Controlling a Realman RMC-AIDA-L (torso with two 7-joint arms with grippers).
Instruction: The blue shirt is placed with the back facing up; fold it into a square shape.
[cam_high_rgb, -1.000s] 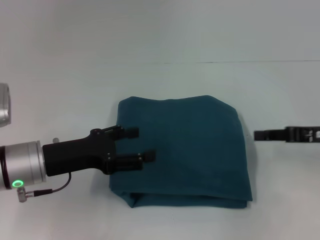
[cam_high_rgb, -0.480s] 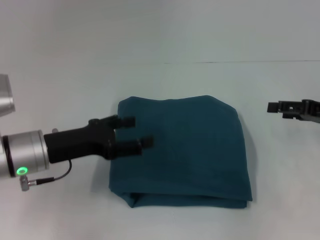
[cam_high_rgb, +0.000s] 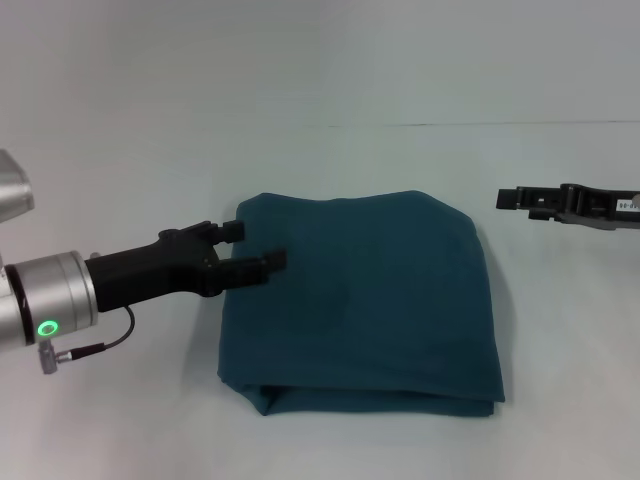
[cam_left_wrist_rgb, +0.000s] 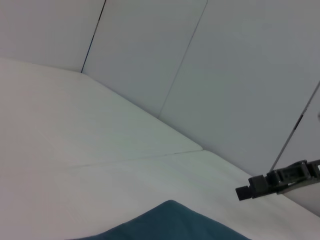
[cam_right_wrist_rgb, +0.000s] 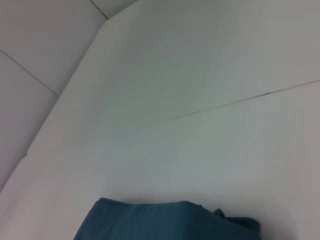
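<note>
Left gripper (cam_high_rgb: 258, 246) backed off, fingers spread, empty | your head view alone showed it | blue shirt (cam_high_rgb: 365, 300) lay folded squarish mid-table, no clear long axis | right gripper (cam_high_rgb: 510, 198) beside it: can't tell.

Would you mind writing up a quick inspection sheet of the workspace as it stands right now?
Surface: white table, one thin seam line running across its far part.
Job's things: blue shirt lies folded into a roughly square bundle, plain side up, layered edges showing along the near side.
Clutter: nothing seen.
Grippers: left gripper is open, fingers over the shirt's left edge, holding nothing. Right gripper is beyond the shirt's right edge, clear of the cloth.
Cables: a thin black cable loops under the left arm's wrist, beside a lit green ring.
Surroundings: plain white panelled wall behind the table.
</note>
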